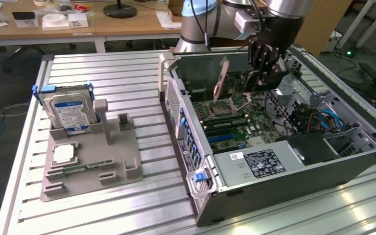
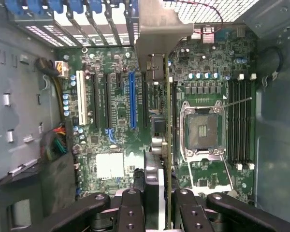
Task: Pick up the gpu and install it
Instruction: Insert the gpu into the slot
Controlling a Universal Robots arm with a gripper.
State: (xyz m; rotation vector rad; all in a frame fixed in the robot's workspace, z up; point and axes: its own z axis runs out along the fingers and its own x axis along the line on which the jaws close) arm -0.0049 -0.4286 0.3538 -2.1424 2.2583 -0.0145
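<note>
I've got the gripper (image 1: 264, 73) clamped on the gpu (image 1: 230, 84): thin dark card, pale metal bracket at one end, held edge-down just over the motherboard (image 2: 111, 121) inside the open case (image 1: 293, 183).
</note>
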